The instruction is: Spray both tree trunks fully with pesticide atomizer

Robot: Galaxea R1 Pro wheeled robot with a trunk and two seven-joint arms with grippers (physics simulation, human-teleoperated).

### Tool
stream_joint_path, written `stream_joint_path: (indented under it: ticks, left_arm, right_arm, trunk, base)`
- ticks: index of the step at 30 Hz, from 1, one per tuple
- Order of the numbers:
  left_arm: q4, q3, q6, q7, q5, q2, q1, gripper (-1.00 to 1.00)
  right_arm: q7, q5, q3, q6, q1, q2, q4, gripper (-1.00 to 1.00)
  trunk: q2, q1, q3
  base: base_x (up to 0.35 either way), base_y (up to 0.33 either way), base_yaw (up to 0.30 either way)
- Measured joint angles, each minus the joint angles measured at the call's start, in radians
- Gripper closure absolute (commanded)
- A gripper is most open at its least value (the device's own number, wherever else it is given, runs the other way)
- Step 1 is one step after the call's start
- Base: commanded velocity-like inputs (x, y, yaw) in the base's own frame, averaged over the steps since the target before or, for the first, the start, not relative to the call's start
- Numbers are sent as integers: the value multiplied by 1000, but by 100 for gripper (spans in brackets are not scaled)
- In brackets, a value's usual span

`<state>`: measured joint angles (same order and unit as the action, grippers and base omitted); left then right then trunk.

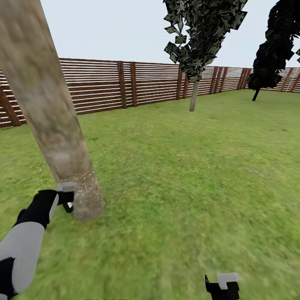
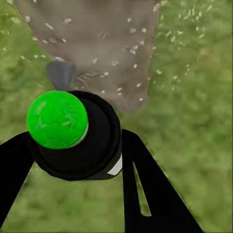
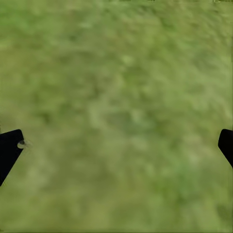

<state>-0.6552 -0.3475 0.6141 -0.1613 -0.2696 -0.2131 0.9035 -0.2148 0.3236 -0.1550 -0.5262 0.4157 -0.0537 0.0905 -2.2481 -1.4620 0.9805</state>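
The near tree trunk (image 1: 62, 137) is a thick pale column slanting up the left of the head view. White spray specks dot its base (image 2: 111, 53). My left gripper (image 1: 65, 199) is shut on the pesticide atomizer (image 2: 92, 145), a black bottle with a green ball top (image 2: 57, 119) and a grey nozzle (image 2: 60, 74) pointing at the trunk from very close. The second tree (image 1: 193, 95) stands far off by the fence, its mottled crown (image 1: 204, 29) above. My right gripper (image 1: 223, 285) hangs open over grass, its fingertips (image 3: 9, 150) wide apart with nothing between them.
Green lawn (image 1: 187, 175) spreads ahead and to the right. A brown slatted fence (image 1: 125, 85) rings the back. A near-black conifer (image 1: 271, 54) stands at the far right.
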Motion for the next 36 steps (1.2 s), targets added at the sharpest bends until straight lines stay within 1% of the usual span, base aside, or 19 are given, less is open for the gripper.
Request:
stream_joint_path:
  ticks: [2, 4, 5, 12, 13, 14, 15, 16, 18, 19, 20, 21, 22, 24, 25, 26, 28, 32, 36]
  left_arm:
    - [0, 0, 1, -4, -3, -25, 3, 100]
    - [1, 0, 2, -21, 1, -65, 3, 100]
    - [2, 1, 2, -40, 2, -72, 3, 100]
    - [10, 11, -16, -62, 1, -73, -24, 100]
    - [12, 14, -47, -63, 8, -73, -73, 100]
    - [21, 34, -165, -83, 1, -73, -168, 100]
    - [22, 59, -223, -127, -1, -74, -216, 100]
    - [20, 94, -301, -201, -2, -76, -253, 100]
    - [20, 142, -399, -278, -36, -76, -297, 100]
    - [24, 172, -437, -302, -92, -76, -313, 100]
    - [49, 200, -481, -316, -185, -74, -321, 100]
    - [67, 210, -511, -322, -216, -73, -323, 100]
    - [100, 243, -584, -365, -264, -72, -326, 100]
    - [125, 334, -643, -502, -315, -70, -327, 100]
    - [124, 386, -649, -543, -328, -67, -327, 100]
    - [119, 461, -649, -571, -341, -52, -326, 100]
    - [115, 506, -648, -583, -347, -26, -324, 100]
    - [115, 513, -650, -595, -349, -26, -329, 100]
    - [109, 529, -645, -612, -348, -19, -318, 100]
  right_arm:
    - [0, 0, 0, 0, 0, 0, 0, -100]
    - [0, 0, 1, 0, 0, 0, 0, -100]
    - [0, 0, 1, 0, 0, 0, 0, -100]
    - [0, 0, 1, 0, 0, 0, 0, -100]
    - [1, 0, 2, 0, 0, 1, 1, -100]
    - [4, 3, 5, 0, 0, 4, 4, -100]
    - [6, 7, 6, 1, 0, 4, 8, -100]
    - [8, 33, 21, 2, 0, 4, 19, -100]
    - [14, 126, 91, 3, 0, 4, 67, -100]
    - [47, 190, 134, 3, 0, 8, 104, -100]
    - [155, 235, 157, 3, 0, 14, 156, -100]
    - [215, 244, 160, 4, 0, 16, 182, -100]
    - [360, 253, 165, 22, 0, 23, 241, -100]
    - [552, 260, 168, 104, 0, 42, 317, -100]
    - [598, 268, 168, 127, 0, 48, 334, -100]
    - [659, 290, 169, 144, 2, 56, 354, -100]
    - [723, 310, 169, 150, 4, 60, 372, -100]
    - [721, 307, 157, 150, 5, 69, 373, -100]
    - [714, 309, 161, 149, 6, 62, 373, -100]
  trunk:
    - [0, 0, 0]
    - [0, 0, 0]
    - [0, 0, 0]
    - [0, 0, 0]
    - [0, 0, 0]
    - [0, 0, 0]
    - [0, 0, 0]
    - [0, 0, 0]
    - [0, 0, 0]
    - [0, 0, 0]
    - [0, 0, 0]
    - [0, 0, 0]
    - [0, 0, 0]
    - [0, 0, 0]
    - [0, 0, 0]
    - [0, 0, 0]
    - [0, 0, 0]
    - [0, 0, 0]
    - [0, 0, 0]
  base:
    - [0, 0, 261]
    - [0, 0, 273]
    - [0, 0, 275]
    - [0, 0, 138]
    - [0, 0, 0]
    - [0, 0, 0]
    - [0, 0, 0]
    - [0, 0, 0]
    - [0, 0, 0]
    - [0, 0, 0]
    - [0, 0, 0]
    - [0, 0, 0]
    - [0, 0, 0]
    - [0, 0, 0]
    - [0, 0, 0]
    - [0, 0, 0]
    - [0, 0, 0]
    - [0, 0, 0]
    - [0, 0, 0]
